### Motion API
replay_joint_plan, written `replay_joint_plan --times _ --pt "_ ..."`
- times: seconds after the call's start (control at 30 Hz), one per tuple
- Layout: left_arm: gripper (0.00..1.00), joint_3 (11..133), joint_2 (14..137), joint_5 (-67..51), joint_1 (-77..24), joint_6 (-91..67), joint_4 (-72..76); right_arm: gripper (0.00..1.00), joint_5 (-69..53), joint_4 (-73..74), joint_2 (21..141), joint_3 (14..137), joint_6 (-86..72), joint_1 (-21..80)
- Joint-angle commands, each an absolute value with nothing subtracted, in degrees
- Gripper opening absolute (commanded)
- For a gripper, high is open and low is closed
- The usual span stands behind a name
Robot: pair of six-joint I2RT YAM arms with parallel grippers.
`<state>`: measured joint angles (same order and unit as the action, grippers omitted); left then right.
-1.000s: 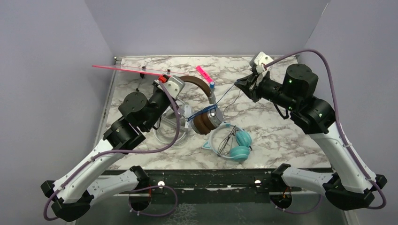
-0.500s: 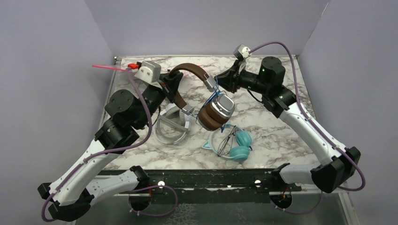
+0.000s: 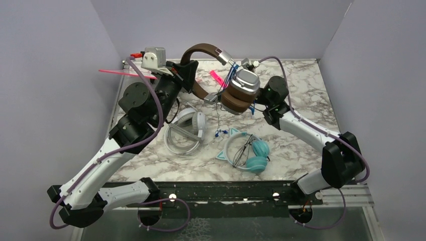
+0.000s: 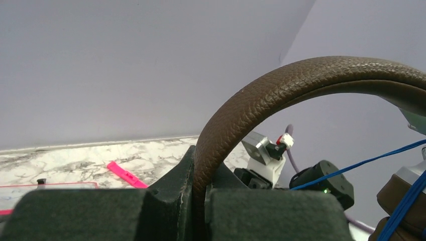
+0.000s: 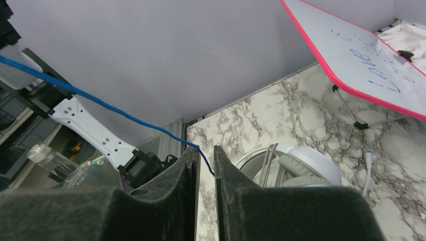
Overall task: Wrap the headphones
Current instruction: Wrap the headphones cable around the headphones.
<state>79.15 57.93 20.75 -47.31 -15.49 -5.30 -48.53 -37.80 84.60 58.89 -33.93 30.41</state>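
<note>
From the top view I see the brown headphones [image 3: 240, 94] lifted off the table [image 3: 306, 135], up toward 12 o'clock of the marble top. My left gripper [image 4: 201, 198] is clamped on the leather headband - in the left wrist view the band rises straight out from between the two pads and arcs over to 2 o'clock. The stacked ear cups hang at the band's other end, in front of the right arm's wrist.

My right gripper [image 5: 205, 165] is slightly open around the blue cord [image 5: 100, 103]. In the right wrist view the cord runs in from 10 o'clock and goes down between the fingers.

The white-grey headphones [image 3: 186, 131] lie flat on the table at about 9 o'clock of centre, and the teal headphones [image 3: 253, 156] with cat ears lie near 6 o'clock, just beside them but apart. A pink marker [image 3: 217, 77] lies toward the back edge, partly behind the raised band. A whiteboard [image 5: 361, 60] with a pink rim stands at 10 o'clock - its writing is hard to read.
</note>
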Motion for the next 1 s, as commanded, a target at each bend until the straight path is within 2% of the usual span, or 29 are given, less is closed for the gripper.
replay_joint_plan --times 0.0,0.2,0.47,0.97 --pt "0.00 83.84 58.95 24.79 -47.13 -20.06 2.01 0.21 -51.56 -51.98 87.03 57.66 -40.47 30.53" --pt "0.00 88.72 62.09 24.61 -47.17 -20.29 3.89 0.30 -51.91 -57.88 89.11 54.84 -42.17 30.75" --pt "0.00 93.50 65.53 23.65 -47.20 -20.13 5.58 0.36 -52.32 -63.47 92.58 54.10 -43.78 30.98" --pt "0.00 96.01 68.42 25.27 -47.18 -19.38 8.88 0.41 -53.13 -70.31 96.83 54.34 -47.39 32.29"
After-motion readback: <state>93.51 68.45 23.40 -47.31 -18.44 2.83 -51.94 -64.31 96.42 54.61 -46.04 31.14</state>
